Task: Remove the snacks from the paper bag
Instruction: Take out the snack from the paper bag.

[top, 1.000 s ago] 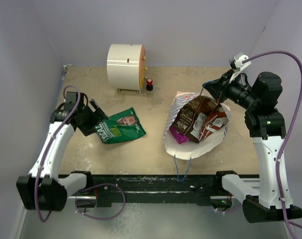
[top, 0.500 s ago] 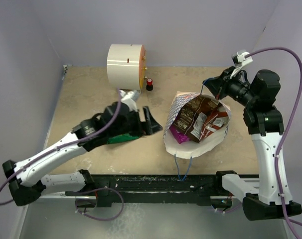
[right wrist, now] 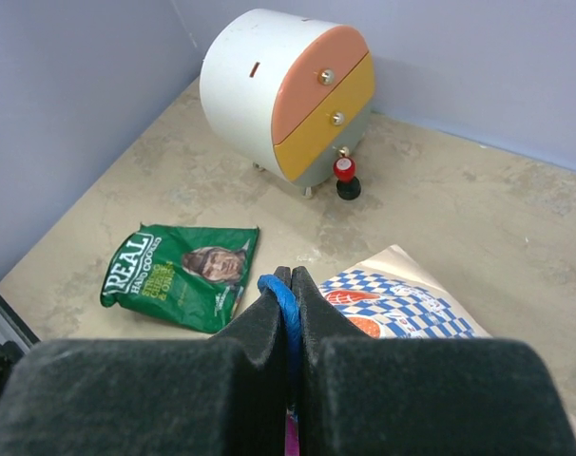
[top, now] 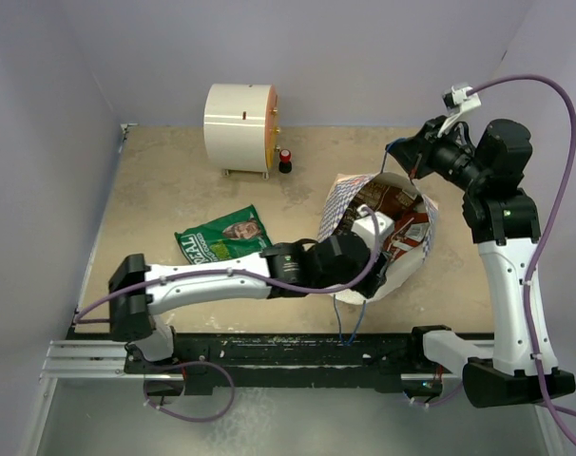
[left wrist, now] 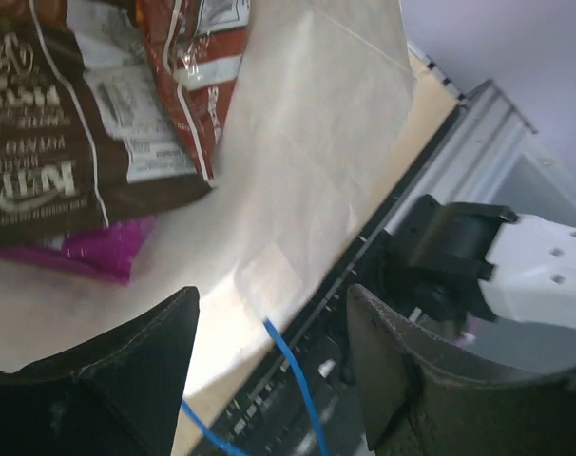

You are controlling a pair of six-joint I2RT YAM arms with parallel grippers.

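Note:
The paper bag (top: 337, 204) lies open at centre right, blue-checkered outside (right wrist: 402, 304). My right gripper (right wrist: 293, 285) is shut on its blue cord handle (right wrist: 286, 302) and holds the far rim up (top: 407, 157). My left gripper (top: 377, 236) reaches into the bag's mouth. It stands open (left wrist: 271, 302) with nothing between its fingers; white bag paper and the near blue cord (left wrist: 293, 366) show behind them. Inside lie a brown packet (left wrist: 41, 142), an orange-red packet (left wrist: 188, 57) and a purple packet (left wrist: 98, 252). A green packet (top: 226, 237) lies on the table to the left (right wrist: 179, 275).
A white cylindrical drum (top: 239, 128) with orange and yellow drawer fronts (right wrist: 316, 95) stands at the back, a small red-capped object (top: 285, 160) beside it. The black rail (top: 297, 347) runs along the near edge. Purple walls close in left, back and right.
My left arm has swung from beside the green packet across to the bag, and its jaws have narrowed somewhat. The right gripper has raised the cord handle slightly.

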